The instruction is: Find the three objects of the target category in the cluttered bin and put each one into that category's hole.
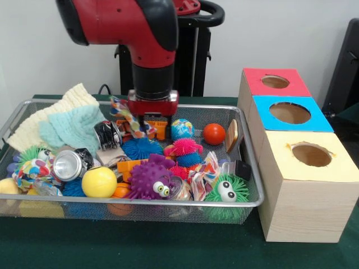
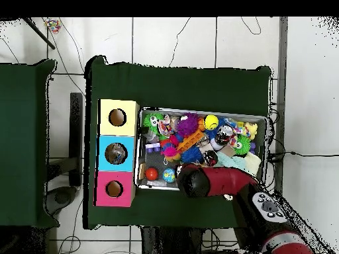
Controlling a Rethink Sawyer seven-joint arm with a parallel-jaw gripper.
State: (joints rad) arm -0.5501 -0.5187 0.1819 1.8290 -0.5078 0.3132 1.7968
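The cluttered bin (image 1: 251, 178), a silver wire mesh tray, holds many toys. Among them are a purple spiky ball with eyes (image 1: 147, 179), a green spiky ball with eyes (image 1: 226, 190), a yellow ball (image 1: 99, 181), a red ball (image 1: 213, 134), a blue spiky ball (image 1: 140, 148) and a pink spiky ball (image 1: 185, 147). My gripper (image 1: 152, 120) hangs low over the bin's far middle, beside a coloured rope toy (image 1: 128, 115) and orange pieces. It is open and holds nothing. In the overhead view my arm (image 2: 202, 180) covers it.
Three wooden boxes stand beside the bin, each with a round hole: red top (image 1: 275, 82), blue top (image 1: 290, 113), yellow top (image 1: 311, 155). Cream and mint knitted cloths (image 1: 67, 123) and a crushed can (image 1: 70, 164) lie at the bin's other end. A wooden disc (image 1: 231, 135) leans on the wall.
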